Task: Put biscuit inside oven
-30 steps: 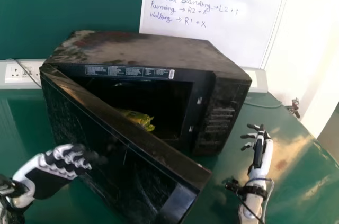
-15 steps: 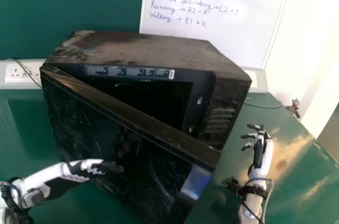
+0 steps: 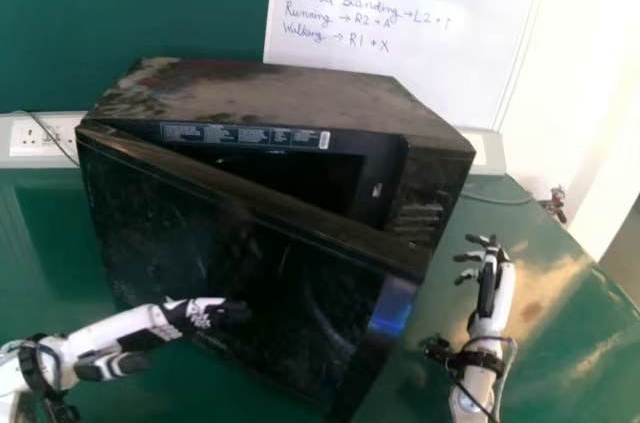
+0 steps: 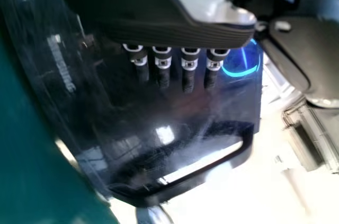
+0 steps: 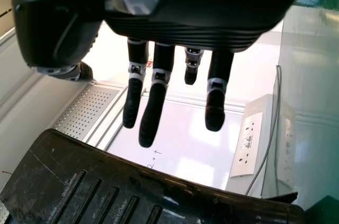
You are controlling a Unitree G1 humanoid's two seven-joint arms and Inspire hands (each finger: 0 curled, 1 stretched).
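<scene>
Fingers [image 4: 189, 70] of our L hand [image 3: 150, 323], per our check: straight, i.e. released, pointing at the outer face of the oven door [image 3: 280, 288]. We can't confirm contact w/ the door. R hand [image 3: 501, 288]: fingers [image 5: 153, 115] also released, extended w/ a slight bend & spread apart, above the table [image 3: 545, 278] to the R of the oven [image 3: 280, 93].

We find the oven standing on the table, door partly open: hinge side at L, free edge swung out twd. us. A blue reflection sits nr. that edge. Biscuit: we cannot tell its position; the door hides much of the oven's interior.

Bkgd.: we log a whiteboard [image 3: 420, 33] w/ handwriting behind the oven & a wall socket [image 3: 38, 137] at its L.
</scene>
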